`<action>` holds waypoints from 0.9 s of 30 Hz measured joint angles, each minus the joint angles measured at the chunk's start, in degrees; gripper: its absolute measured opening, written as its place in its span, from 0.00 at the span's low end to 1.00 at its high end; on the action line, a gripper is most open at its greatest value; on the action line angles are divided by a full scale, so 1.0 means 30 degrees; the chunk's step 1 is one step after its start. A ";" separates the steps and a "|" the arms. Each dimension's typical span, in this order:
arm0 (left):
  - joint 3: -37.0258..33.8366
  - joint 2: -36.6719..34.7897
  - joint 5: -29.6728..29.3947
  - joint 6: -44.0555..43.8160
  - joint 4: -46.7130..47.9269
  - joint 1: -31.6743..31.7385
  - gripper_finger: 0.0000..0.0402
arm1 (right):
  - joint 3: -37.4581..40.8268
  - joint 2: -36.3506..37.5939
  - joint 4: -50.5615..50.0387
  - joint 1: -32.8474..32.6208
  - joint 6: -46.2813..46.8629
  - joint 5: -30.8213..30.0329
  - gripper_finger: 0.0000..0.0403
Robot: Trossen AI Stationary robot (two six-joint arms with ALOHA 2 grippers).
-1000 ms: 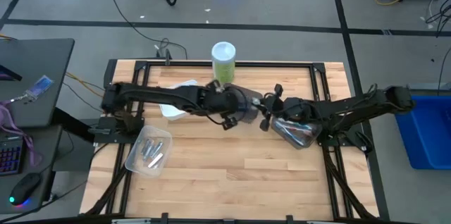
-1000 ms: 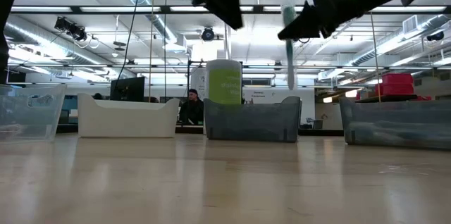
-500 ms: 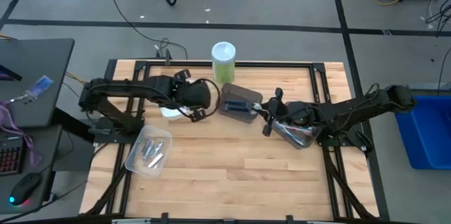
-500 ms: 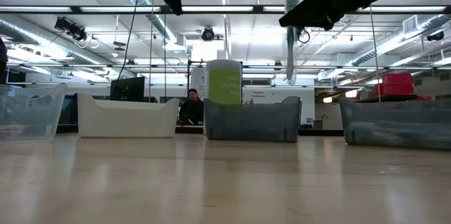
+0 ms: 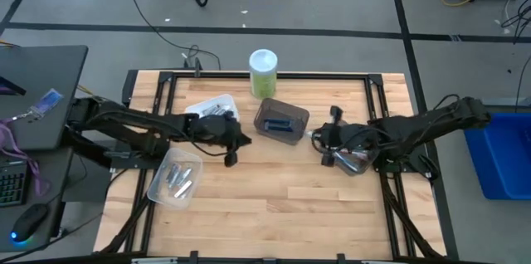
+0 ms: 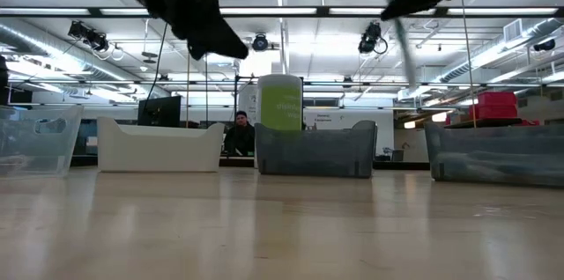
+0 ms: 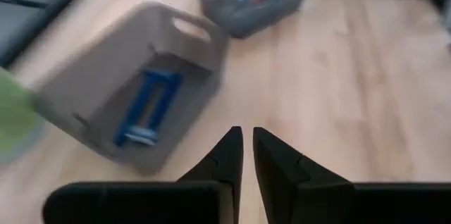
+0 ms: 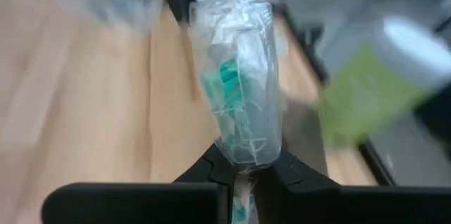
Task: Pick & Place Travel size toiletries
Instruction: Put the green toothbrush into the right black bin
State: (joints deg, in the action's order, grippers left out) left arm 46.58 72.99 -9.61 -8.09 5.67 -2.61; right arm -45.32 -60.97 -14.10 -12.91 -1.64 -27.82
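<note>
My right gripper [image 5: 326,139] is shut on a toothbrush in a clear wrapper [image 8: 236,76], between the dark grey bin [image 5: 282,121] and the clear bin at the right [image 5: 355,163]. In the low view the toothbrush [image 6: 401,29] slants high above the table. My left gripper [image 5: 236,139] is shut and empty, over bare wood left of the dark grey bin. That bin holds blue razors [image 7: 144,108]. Silver tubes [image 5: 178,179] lie in a clear bin [image 5: 158,188] at the near left. My right gripper pinches the wrapped toothbrush between its two fingers at the wrapper's lower part [image 8: 243,155]. The brush runs on past the fingertips, along the fingers. It is lifted clear of the table and slants downward [image 6: 407,55].
A tall green canister with a white lid [image 5: 263,71] stands at the far edge behind the dark grey bin. A white bin [image 5: 211,106] sits at the far left, partly under my left arm. Bare wood lies across the near half of the table.
My left gripper has drawn back from over the dark grey bin toward the table's left edge, then toward the near edge. My right gripper has shifted a little toward the right edge with the toothbrush, which hung straight down and now slants.
</note>
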 joint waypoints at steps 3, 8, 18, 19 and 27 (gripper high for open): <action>-0.1856 0.0201 0.1519 -0.0183 -0.3344 0.0007 0.11 | -0.2306 -0.0131 -0.6267 -0.0023 0.2459 -0.0053 0.08; -0.2890 0.0400 0.1046 -0.0706 -0.4172 0.0022 0.11 | -0.3812 -0.0449 -1.4946 0.0360 0.9371 0.1636 0.08; -0.2882 0.0417 0.0085 -0.0528 -0.4433 0.0015 0.11 | -0.0435 -0.1145 -1.6151 0.0617 1.3773 0.4902 0.09; -0.2882 0.0417 0.0082 -0.0650 -0.4423 0.0022 0.11 | -0.0225 -0.1203 -1.5987 0.0651 1.3773 0.5017 0.09; -0.2875 0.0417 0.0119 -0.0813 -0.4327 -0.0007 0.11 | 0.0567 -0.1319 -1.6030 0.1376 1.3822 0.5330 0.20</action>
State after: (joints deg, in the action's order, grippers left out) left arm 37.95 74.24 -9.26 -10.52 -7.31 -2.63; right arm -43.62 -64.93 -62.19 -8.78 39.83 -11.82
